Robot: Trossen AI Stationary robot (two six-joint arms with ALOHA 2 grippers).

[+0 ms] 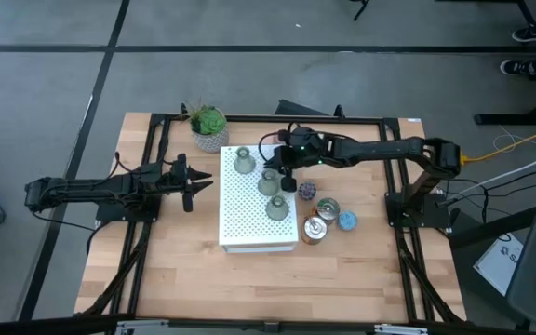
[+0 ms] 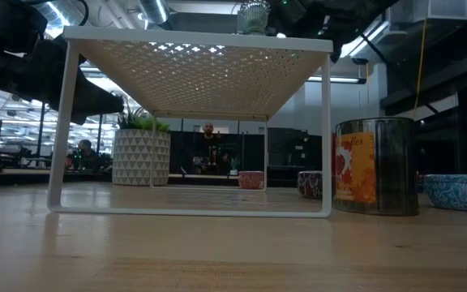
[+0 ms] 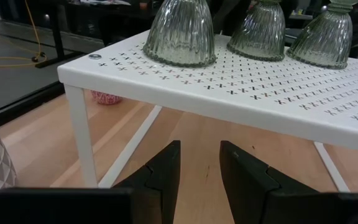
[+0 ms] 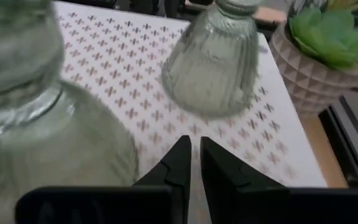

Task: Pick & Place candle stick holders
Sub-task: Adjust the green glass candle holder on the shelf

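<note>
1. The white perforated box point(image 1: 249, 219) stood in the middle of the wooden table point(image 1: 194, 279), its top punched with small cross-shaped holes and carried on thin white legs, open underneath.
2. The plant in its white faceted pot point(image 1: 209, 127) sat just beyond the box's far left corner.
3. Three olive-green glass candle stick holders stood in a diagonal row on the box top: one point(image 1: 243, 161) near the far edge, a middle one point(image 1: 268, 183), and one point(image 1: 277, 208) nearer the right edge. Each was ribbed, translucent, bulbous at the base and narrowing to a neck.
4. A silvery metal holder with an orange-and-red label point(image 1: 313, 230) stood on the table just right of the box, beside a second round metal one point(image 1: 327, 209).
5. A blue patterned holder point(image 1: 347, 221) lay to the right of the metal pair, low and bowl-like in the low view.
6. A purple holder point(image 1: 305, 191) sat near the box's right edge, beyond the metal pair.
7. A pink holder point(image 3: 106, 98) showed under the box in the left wrist view.
8. The right gripper point(image 1: 285, 166) hung over the box top between the far and middle glass holders, its fingers point(image 4: 180, 163) nearly pressed together, holding nothing.
9. The left gripper point(image 1: 199, 183) waited left of the box, fingers point(image 3: 164, 169) slightly parted and empty.
</note>
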